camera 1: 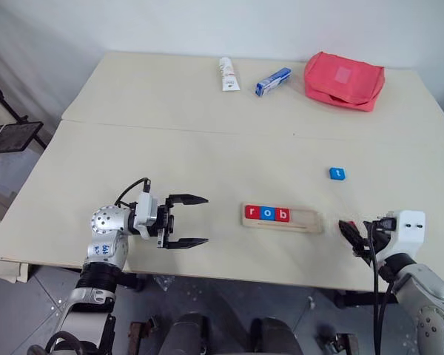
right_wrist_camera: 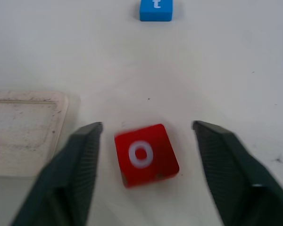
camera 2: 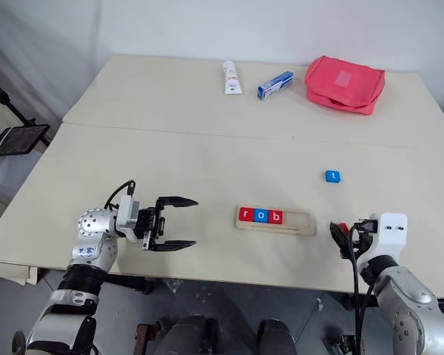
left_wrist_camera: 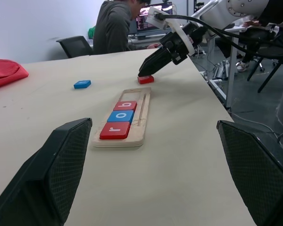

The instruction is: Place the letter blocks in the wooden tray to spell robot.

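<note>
A red "o" block (right_wrist_camera: 145,154) lies flat on the table between the right gripper's (right_wrist_camera: 146,176) wide-spread fingers, apparently touching neither. Beyond them sits a blue "t" block (right_wrist_camera: 155,9); beside them, the wooden tray (camera 1: 281,219) holding r, o, b. The left gripper (camera 1: 186,220) gapes empty.

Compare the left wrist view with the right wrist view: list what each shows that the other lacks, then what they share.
Left wrist view alone: the r, o and b blocks seated in the tray, a red pouch, a seated person, and the open left tool.

Right wrist view alone: the white "o" readable on the loose red block, lying between the open right tool's fingers.

Shared: the wooden tray, the blue t block, the table.
</note>
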You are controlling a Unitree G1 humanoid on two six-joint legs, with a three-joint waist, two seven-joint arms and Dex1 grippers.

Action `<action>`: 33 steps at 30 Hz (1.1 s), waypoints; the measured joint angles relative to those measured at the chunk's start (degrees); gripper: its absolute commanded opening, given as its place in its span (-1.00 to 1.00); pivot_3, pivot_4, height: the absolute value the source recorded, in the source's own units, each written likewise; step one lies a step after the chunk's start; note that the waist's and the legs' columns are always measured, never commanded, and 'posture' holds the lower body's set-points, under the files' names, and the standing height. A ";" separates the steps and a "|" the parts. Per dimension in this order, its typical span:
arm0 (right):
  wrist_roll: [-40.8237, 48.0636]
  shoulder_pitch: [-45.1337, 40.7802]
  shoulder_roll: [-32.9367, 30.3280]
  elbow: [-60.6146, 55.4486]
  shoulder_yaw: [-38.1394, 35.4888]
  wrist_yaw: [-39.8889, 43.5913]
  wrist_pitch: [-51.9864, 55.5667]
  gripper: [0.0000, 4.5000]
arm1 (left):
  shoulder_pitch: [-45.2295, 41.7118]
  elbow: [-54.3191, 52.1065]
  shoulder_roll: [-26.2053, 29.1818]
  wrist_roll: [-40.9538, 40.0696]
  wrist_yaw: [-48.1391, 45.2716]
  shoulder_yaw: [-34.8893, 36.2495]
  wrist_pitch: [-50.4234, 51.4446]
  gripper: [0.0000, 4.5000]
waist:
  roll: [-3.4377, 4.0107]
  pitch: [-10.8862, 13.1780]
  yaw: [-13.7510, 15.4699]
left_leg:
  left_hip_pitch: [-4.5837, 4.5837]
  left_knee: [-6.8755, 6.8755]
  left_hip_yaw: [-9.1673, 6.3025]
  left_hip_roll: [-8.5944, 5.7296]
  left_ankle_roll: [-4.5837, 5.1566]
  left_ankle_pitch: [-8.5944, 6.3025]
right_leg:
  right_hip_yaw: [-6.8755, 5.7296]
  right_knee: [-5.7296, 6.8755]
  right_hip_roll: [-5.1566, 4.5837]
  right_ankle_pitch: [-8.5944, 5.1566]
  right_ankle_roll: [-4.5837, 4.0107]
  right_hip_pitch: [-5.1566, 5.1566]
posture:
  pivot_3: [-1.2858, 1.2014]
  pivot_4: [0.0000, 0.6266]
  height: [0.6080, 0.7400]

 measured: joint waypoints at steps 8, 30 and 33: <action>2.42 2.51 -11.82 0.07 -0.68 11.33 -0.12 0.99 | 0.00 -0.02 -0.04 0.00 0.03 0.01 0.05 1.00 | 0.00 0.00 0.02 | 0.01 0.00 0.05 -0.01 0.02 -0.01 | 0.04 -0.02 -0.01 0.00 0.00 0.00 | 0.03 -0.52 1.00; -20.58 -30.50 -39.29 50.52 28.77 66.06 -45.50 0.99 | 0.08 -0.64 0.00 -0.02 0.24 0.13 0.21 1.00 | -0.07 0.04 -0.14 | -0.06 0.09 0.10 0.03 0.09 0.00 | -0.38 -0.23 -0.13 0.02 0.04 0.09 | 0.03 -0.52 1.00; -24.77 -34.95 -38.22 57.35 32.55 68.34 -51.41 0.99 | 1.50 -1.82 0.28 -0.03 0.98 0.27 0.41 1.00 | -0.07 0.04 -0.17 | -0.08 0.09 0.05 0.03 0.08 0.00 | -0.52 -0.22 -0.16 0.02 0.04 0.09 | 0.03 -0.52 1.00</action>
